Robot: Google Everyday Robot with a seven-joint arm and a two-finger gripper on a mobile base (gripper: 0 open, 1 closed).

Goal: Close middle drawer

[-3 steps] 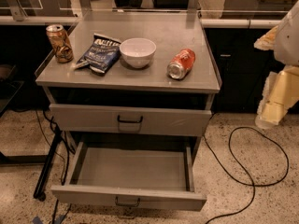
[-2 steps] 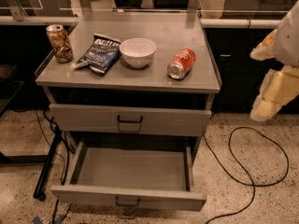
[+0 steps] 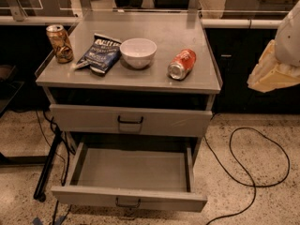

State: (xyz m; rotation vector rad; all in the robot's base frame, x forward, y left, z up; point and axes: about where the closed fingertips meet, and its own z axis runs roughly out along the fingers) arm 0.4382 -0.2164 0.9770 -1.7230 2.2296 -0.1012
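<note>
**Inspector:** Bench (image 3: 154,82), left to right?
**Assessor:** Upright brown can (image 3: 59,43), chip bag (image 3: 101,55), white bowl (image 3: 138,52), red can (image 3: 182,63) on its side. Below, the middle drawer (image 3: 129,199) stands pulled well out, handle forward.
**Inspector:** The hand (image 3: 274,71)?
**Assessor:** Far right edge, well above the bench top, well apart from the drawer. Whether the fingers are apart or together, I cannot tell.
**Inspector:** Step in hand?
**Assessor:** Approach, in my judgement. The next move calls for descent to the drawer front and a square push inward.
**Inspector:** Change since earlier?
**Assessor:** Hand sits at about the same height; drawer unmoved.
</note>
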